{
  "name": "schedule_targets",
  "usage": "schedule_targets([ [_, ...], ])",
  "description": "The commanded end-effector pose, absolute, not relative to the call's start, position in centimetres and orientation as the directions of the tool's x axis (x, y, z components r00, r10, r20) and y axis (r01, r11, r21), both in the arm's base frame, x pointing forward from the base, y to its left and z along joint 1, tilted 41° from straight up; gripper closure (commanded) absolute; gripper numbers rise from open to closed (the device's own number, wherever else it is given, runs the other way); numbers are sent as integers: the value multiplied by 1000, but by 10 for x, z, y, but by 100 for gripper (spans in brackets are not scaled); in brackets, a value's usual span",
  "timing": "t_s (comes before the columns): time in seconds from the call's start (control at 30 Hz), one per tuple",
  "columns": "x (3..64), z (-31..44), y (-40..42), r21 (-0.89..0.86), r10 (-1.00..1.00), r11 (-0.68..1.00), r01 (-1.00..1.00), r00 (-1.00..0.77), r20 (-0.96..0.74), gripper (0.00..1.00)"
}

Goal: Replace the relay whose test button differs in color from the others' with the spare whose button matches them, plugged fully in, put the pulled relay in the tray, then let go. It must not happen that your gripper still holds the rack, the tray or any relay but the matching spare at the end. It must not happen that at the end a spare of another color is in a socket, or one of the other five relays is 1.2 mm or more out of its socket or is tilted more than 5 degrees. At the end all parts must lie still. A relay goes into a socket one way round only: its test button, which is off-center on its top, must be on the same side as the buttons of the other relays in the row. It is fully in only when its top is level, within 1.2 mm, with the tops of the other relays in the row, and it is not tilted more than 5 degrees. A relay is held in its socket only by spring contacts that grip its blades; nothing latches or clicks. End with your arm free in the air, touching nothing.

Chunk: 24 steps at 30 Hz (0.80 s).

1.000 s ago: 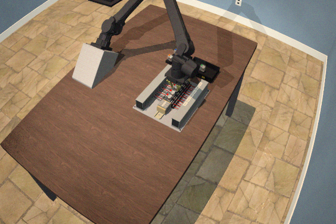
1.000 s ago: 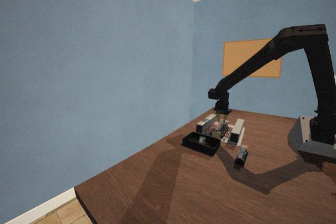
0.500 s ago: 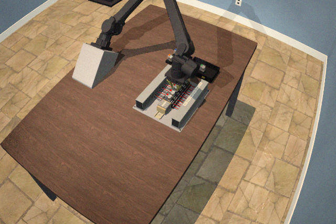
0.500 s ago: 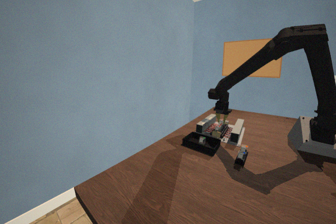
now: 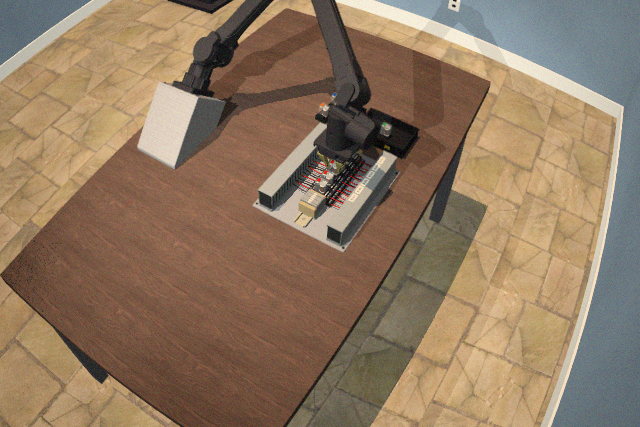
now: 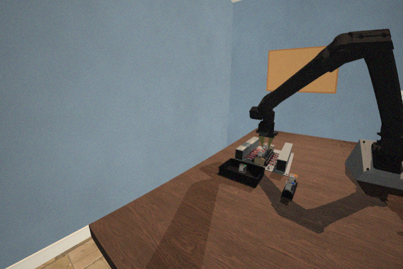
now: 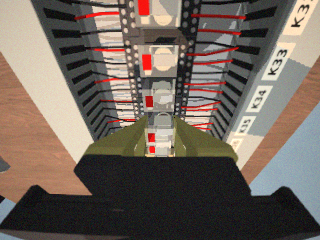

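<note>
My gripper (image 7: pixel 160 119) (image 5: pixel 333 162) (image 6: pixel 265 147) points straight down over the relay row on the panel. Its olive fingers are shut on the sides of a grey relay with a red button (image 7: pixel 159 134) at the near end of the row. Beyond it in the wrist view stand other relays with red buttons (image 7: pixel 161 96) (image 7: pixel 160 60), all with the button on the left side. I cannot tell how deep the gripped relay sits in its socket. A relay with a green button (image 5: pixel 385 128) (image 6: pixel 242 168) lies in the black tray (image 5: pixel 409 139) (image 6: pixel 232 174).
Grey slotted wire ducts (image 5: pixel 287 174) (image 5: pixel 361 205) flank the row, with red and black wires between. A small holder with orange- and blue-button relays (image 5: pixel 324 108) (image 6: pixel 289 188) stands behind the panel. A beige block (image 5: pixel 310 205) sits at the rail's front end. The arm's base (image 5: pixel 178 122) is at the left.
</note>
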<state>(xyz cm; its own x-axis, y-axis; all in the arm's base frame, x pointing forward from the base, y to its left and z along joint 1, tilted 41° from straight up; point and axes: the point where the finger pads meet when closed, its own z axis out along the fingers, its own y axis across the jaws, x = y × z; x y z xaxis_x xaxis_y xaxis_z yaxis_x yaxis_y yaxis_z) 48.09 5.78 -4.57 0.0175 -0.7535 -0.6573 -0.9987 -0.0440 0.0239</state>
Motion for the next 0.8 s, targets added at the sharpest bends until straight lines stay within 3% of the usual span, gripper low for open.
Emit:
schedule_targets([
  [0.0,487,-44,61,8,-752,-43,-999,27,-659,100],
  [0.77,486,-47,63,5,-752,-42,-999,28,-658,100],
])
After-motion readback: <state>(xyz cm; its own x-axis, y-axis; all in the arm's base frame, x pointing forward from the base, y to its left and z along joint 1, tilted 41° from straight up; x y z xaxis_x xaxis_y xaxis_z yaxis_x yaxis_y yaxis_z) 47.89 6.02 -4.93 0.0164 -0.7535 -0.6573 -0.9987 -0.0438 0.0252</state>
